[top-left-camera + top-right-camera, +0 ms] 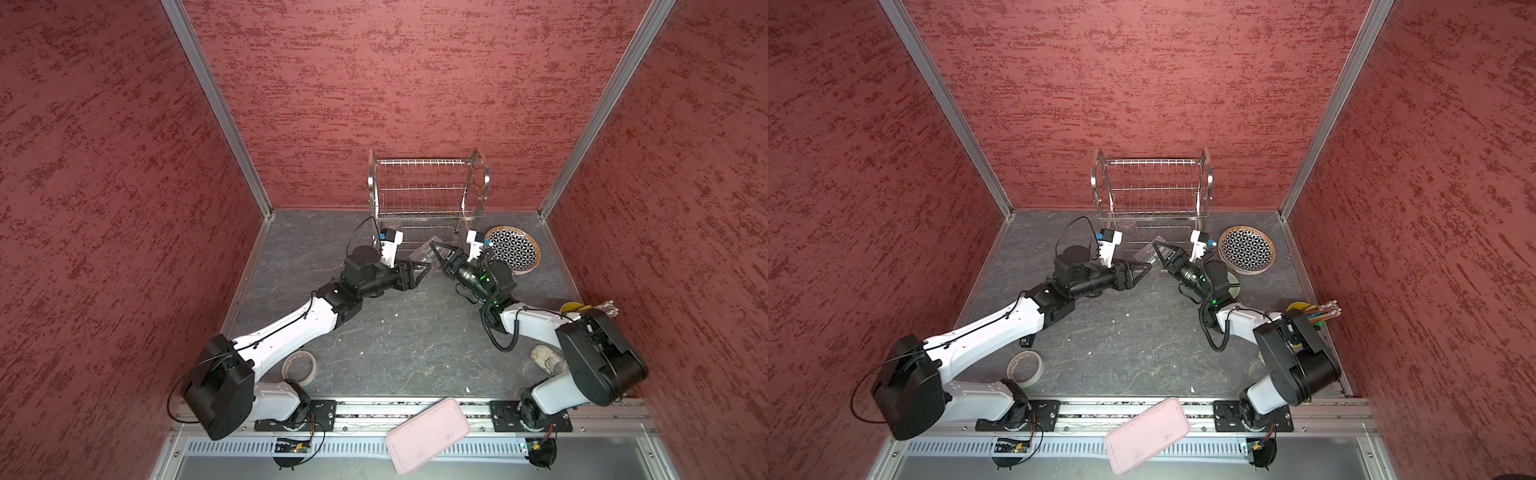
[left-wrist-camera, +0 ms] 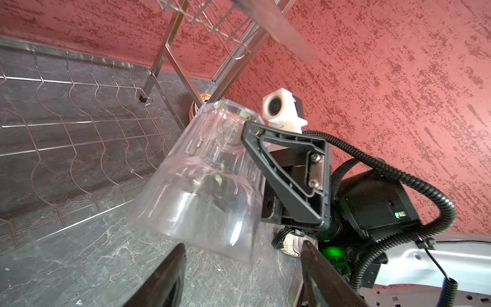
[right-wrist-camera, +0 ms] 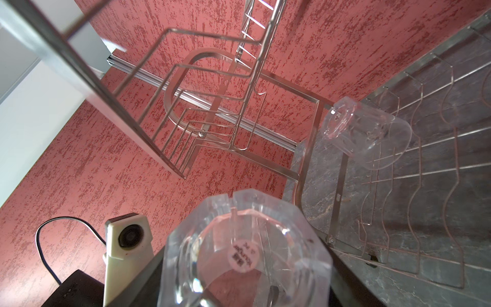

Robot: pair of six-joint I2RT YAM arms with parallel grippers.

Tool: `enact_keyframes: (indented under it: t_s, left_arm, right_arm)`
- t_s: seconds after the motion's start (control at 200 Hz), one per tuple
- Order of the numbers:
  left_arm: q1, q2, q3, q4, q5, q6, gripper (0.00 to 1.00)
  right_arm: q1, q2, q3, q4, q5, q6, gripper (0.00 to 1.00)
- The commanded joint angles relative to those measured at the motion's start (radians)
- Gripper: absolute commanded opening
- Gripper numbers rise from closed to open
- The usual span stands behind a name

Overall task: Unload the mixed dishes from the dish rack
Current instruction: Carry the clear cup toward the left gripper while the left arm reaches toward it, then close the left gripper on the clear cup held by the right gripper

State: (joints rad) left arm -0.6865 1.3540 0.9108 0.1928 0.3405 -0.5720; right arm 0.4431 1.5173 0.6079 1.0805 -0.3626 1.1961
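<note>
Before dish rack (image 1: pixel 428 216): right jaws clamp clear cup (image 2: pixel 207 180); left jaws spread, cup just ahead.

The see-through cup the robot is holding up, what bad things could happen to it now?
The clear cup is held tilted, pinched by the right arm's fingers, so it might slip and drop onto the table. The left arm's open fingers sit close beside it and could knock it. A second cup stands upside down in the rack.
</note>
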Motion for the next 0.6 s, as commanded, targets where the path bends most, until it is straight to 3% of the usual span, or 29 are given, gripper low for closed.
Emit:
enact_keyframes:
  t_s: [0.0, 0.15, 0.331, 0.596]
  left_arm:
    - [-0.01, 0.038, 0.057, 0.057, 0.029, -0.012, 0.67]
    - [-0.016, 0.078, 0.095, 0.081, 0.041, -0.015, 0.59]
    - [-0.019, 0.098, 0.12, 0.094, 0.039, -0.016, 0.38]
    - [-0.018, 0.099, 0.139, 0.079, 0.013, 0.001, 0.17]
  right_arm:
    - [0.007, -0.008, 0.021, 0.044, 0.008, 0.007, 0.29]
    - [0.012, -0.004, 0.023, 0.048, 0.002, 0.003, 0.29]
    - [0.013, 0.013, 0.023, 0.069, 0.002, 0.013, 0.29]
    - [0.014, 0.036, 0.021, 0.111, -0.006, 0.036, 0.29]
